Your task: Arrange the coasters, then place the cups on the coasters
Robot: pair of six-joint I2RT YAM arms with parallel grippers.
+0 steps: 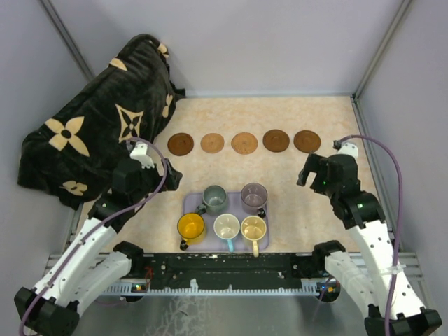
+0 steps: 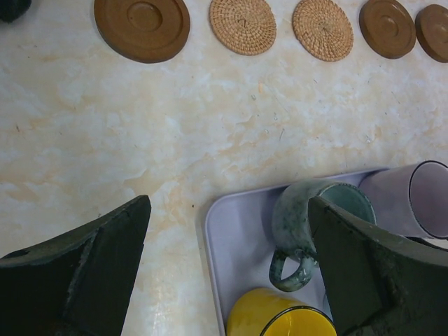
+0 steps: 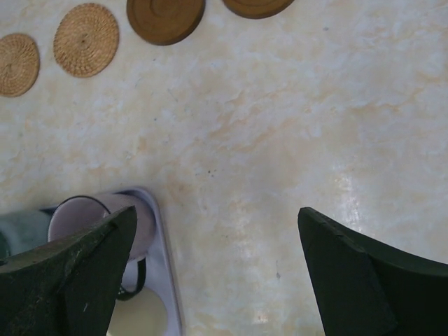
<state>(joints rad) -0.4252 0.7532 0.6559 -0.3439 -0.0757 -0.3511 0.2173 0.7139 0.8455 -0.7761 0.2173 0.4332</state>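
Lavender tray [image 1: 190, 205] at the desk's [image 1: 280, 183] near edge holds all five cups [image 1: 227, 227]: orange, cream and pale yellow in front, grey-green and mauve behind. Left gripper [image 2: 227, 207] and right gripper [image 3: 217, 210] hang wide open, empty. Farther back, five coasters [image 1: 243, 143] sit in a row, two woven and three smooth brown.

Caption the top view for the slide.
Five coasters lined up beyond the lavender tray holding five cups; left hand and right hand open, empty.
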